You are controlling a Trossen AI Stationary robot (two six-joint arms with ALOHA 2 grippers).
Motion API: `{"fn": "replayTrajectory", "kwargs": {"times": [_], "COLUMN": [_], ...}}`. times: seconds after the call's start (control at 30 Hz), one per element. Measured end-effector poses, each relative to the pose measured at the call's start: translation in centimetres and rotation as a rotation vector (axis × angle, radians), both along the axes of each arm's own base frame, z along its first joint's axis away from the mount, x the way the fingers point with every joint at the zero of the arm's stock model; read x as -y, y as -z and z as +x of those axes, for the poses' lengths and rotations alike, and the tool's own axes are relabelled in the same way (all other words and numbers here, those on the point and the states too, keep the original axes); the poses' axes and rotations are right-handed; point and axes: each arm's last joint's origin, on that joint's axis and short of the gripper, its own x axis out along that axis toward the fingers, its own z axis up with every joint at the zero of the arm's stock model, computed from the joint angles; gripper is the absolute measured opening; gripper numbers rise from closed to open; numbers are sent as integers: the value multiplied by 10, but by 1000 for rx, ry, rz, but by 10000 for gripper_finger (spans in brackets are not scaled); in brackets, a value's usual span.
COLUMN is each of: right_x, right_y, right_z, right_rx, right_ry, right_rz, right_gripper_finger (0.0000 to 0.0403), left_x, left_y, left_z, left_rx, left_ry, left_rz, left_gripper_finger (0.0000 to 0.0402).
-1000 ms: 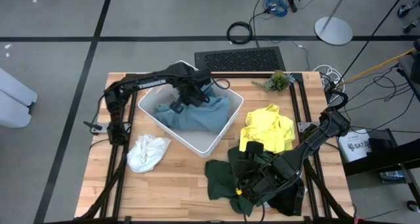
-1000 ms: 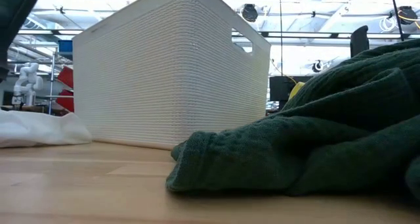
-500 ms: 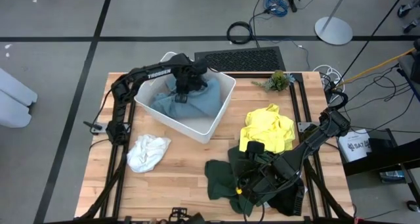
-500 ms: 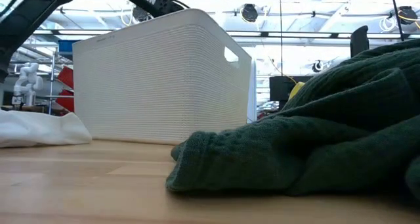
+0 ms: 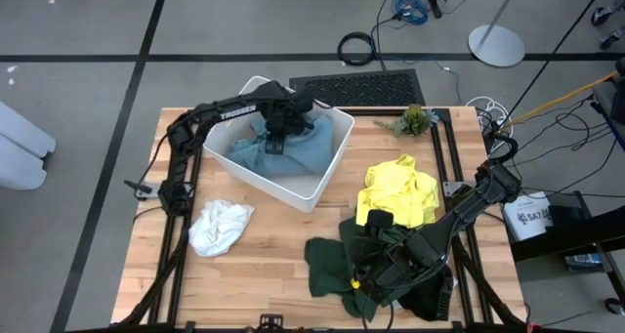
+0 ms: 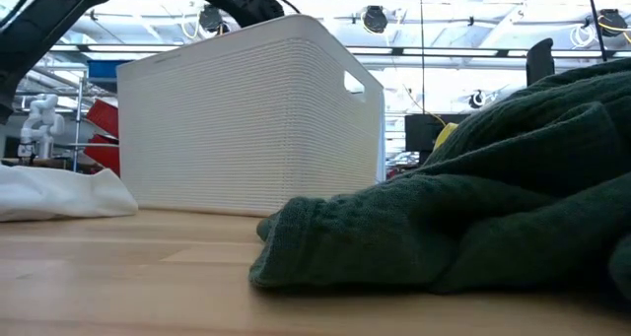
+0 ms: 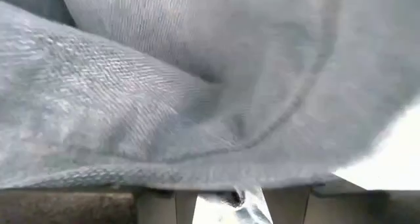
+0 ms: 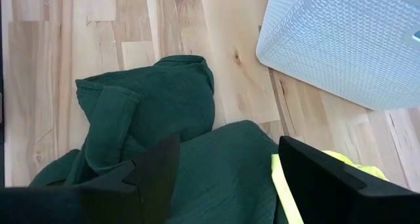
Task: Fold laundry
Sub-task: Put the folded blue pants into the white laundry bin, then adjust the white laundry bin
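From above, the left hand (image 5: 276,136) sits in the tub (image 5: 332,167) on the blue cloth (image 5: 303,155) near the tabletop's (image 5: 264,274) far edge; grip unclear. Right hand (image 5: 376,274), released, hovers over green cloth (image 5: 327,260) by yellow cloth (image 5: 395,191); white cloth (image 5: 220,226) lies left. Low down, green cloth fronts the tub. Left wrist: blue cloth fills the frame. Right wrist: spread fingers (image 8: 154,178) above green cloth.

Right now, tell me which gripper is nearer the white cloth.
Left. The left gripper is inside the tub, just beyond the white cloth; the right gripper hovers over the green cloth, farther off.
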Motion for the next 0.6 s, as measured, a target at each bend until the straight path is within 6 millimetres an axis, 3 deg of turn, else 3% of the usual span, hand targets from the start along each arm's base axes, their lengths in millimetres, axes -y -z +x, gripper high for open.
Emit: {"fn": "replayTrajectory", "kwargs": {"times": [0.23, 0.43, 0.6], "right_x": [0, 0, 0], "right_y": [0, 0, 0], "right_z": [0, 0, 0], "right_rx": [-2, -2, -2], "right_ry": [-3, -3, -3], "right_rz": [-3, -3, -2], "right_gripper_finger": [247, 247, 247], "left_x": [16, 31, 51], "left_y": [-61, -110, -146], "left_z": [-8, -36, -66], "left_rx": [202, 316, 452], "left_ry": [27, 29, 30], "left_rz": [44, 129, 93], "left_gripper_finger": [153, 153, 153]}}
